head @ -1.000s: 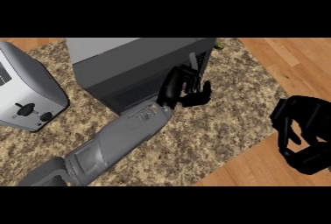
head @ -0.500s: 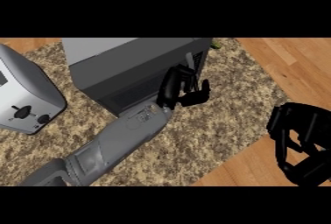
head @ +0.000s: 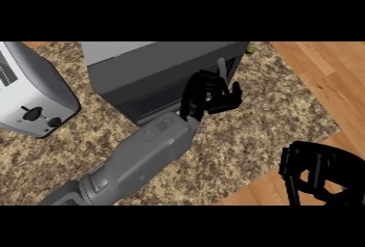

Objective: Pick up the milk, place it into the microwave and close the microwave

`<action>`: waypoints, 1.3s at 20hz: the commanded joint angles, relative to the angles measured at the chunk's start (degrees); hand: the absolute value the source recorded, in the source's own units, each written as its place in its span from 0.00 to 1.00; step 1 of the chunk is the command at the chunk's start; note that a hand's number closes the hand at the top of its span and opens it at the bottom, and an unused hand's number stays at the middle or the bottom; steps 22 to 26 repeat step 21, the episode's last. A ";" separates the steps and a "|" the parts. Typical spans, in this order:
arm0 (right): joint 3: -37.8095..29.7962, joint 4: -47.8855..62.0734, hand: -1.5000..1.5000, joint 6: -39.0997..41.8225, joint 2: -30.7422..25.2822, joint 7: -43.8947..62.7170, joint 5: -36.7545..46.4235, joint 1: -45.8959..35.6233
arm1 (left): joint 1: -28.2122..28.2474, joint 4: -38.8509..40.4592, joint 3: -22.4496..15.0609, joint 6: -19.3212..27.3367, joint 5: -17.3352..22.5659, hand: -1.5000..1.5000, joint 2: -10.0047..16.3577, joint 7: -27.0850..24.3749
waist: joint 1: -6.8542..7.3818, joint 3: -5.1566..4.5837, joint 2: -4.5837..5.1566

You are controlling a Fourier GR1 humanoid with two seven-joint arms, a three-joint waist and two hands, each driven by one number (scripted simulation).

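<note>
Where the speckled stone worktop (head: 274, 120) reaches its far edge, the dark grey microwave (head: 143, 72) stands, and no lettering can be read on its face. The milk cannot be made out anywhere in this view. A silver toaster (head: 32, 82) sits at the worktop's left edge, just beside the microwave, with two black knobs (head: 32, 114) low on its side; their markings are too small to read.

The left hand (head: 208, 96) lies against the microwave's front by its right corner, fingers loosely bent and spread, thumb apart, nothing held. Its grey forearm (head: 135, 161) slants across the worktop's middle and hides the microwave's lower front corner. The right hand (head: 314, 173) hangs at the worktop's near right corner, partly over the wooden floor (head: 328, 77), fingers spread and slack, holding nothing.
</note>
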 commanded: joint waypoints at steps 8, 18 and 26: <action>3.24 -6.64 1.00 -3.06 2.39 -0.12 0.22 7.08 | 3.93 5.19 5.85 -10.36 9.52 1.00 0.09 -2.89 | 4.04 -0.09 -0.72; 7.42 -12.85 1.00 -8.40 5.45 1.27 4.16 12.30 | 5.35 8.49 3.58 -19.71 12.38 1.00 1.84 -5.13 | 7.05 -0.10 -1.06; 8.71 -14.59 1.00 -10.00 6.48 1.59 5.43 13.74 | 6.08 9.40 2.82 -21.35 13.13 1.00 1.16 -6.12 | 7.28 -0.09 -0.98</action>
